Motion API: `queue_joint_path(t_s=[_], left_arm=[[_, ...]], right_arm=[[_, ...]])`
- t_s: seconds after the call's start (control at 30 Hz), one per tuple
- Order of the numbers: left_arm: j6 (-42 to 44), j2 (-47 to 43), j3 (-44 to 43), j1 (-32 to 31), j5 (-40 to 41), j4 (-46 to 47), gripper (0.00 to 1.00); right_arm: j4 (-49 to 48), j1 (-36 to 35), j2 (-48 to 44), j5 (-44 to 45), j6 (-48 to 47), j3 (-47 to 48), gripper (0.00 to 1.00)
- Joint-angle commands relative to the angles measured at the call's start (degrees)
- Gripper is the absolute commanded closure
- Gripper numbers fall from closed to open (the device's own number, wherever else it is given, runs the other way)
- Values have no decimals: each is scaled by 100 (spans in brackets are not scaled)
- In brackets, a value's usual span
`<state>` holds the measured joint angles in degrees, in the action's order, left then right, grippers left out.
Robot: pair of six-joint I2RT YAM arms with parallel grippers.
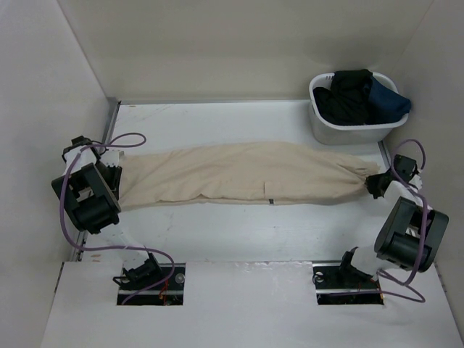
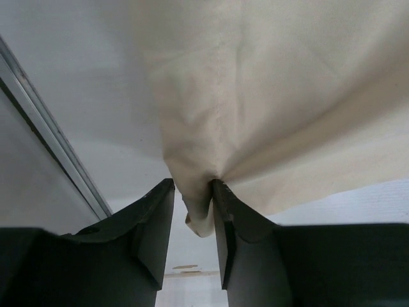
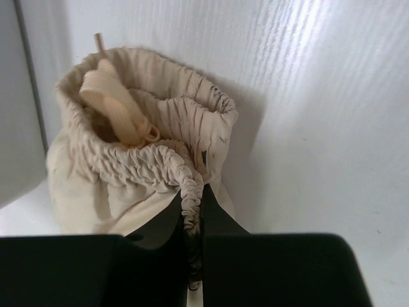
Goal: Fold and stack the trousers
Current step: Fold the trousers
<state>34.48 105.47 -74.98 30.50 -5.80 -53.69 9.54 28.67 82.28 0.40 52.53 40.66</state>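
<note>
Left gripper (image 2: 193,187) clamps the hem (image 2: 199,220), right gripper (image 3: 195,208) the waistband (image 3: 144,163): hold the trousers (image 1: 246,174) taut as you fold.

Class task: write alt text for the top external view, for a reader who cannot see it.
Beige trousers lie stretched lengthwise across a white table, the left gripper pinching one end and the right gripper the gathered other end. A white basket of dark garments stands at the far right corner.
</note>
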Motion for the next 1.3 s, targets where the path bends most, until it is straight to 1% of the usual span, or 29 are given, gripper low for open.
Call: queue_joint_path(t_s=[0.0,0.13,0.23,0.33,0.4,0.5,0.6,0.67,0.77,0.8,0.87,0.93,1.03,1.07,1.17,1.27], left_arm=[[374,-562,-8,-136,0,60,67],[498,-712,-69,-224,0,78,60],[507,-668,-314,-224,61,34,60],[481,-659,-631,-259,149,25,60],[463,-677,-798,-382,124,34,58],[472,-555,-904,-707,114,104,56],[411,-212,-1027,-971,167,131,56],[306,7,-1141,-1059,228,131,57],[200,193,-1194,-1112,299,131,56],[191,280,-1186,-1129,299,131,56],[191,395,-1151,-1165,325,140,57],[121,500,-1081,-1173,395,218,57],[42,527,-931,-1226,317,298,57],[33,518,-870,-1278,264,324,57],[41,492,-720,-1437,185,412,58],[33,553,-676,-1499,185,447,63]], right_arm=[[188,222,-624,153,-251,29,100],[338,539,-889,-66,-384,-189,100],[303,618,-994,-312,-340,-576,100],[329,583,-1529,-260,-296,-797,100],[539,522,-1924,-94,-480,-640,100],[1004,321,-2312,415,-883,-157,100],[1278,22,-2532,916,-1629,440,100],[1462,-320,-2638,1337,-2271,853,100],[1524,-996,-2787,1682,-3247,1337,100],[1542,-1364,-2814,1787,-3580,1513,100],[1560,-2286,-2770,2015,-4117,1829,100],[1586,-3419,-2569,2532,-4408,2093,100],[1586,-5124,-1833,3306,-4655,2454,100],[1577,-5573,-1499,3482,-4690,2594,100],[1490,-6559,-383,3721,-4735,3077,100],[1480,-7228,707,3818,-4656,3701,100]])
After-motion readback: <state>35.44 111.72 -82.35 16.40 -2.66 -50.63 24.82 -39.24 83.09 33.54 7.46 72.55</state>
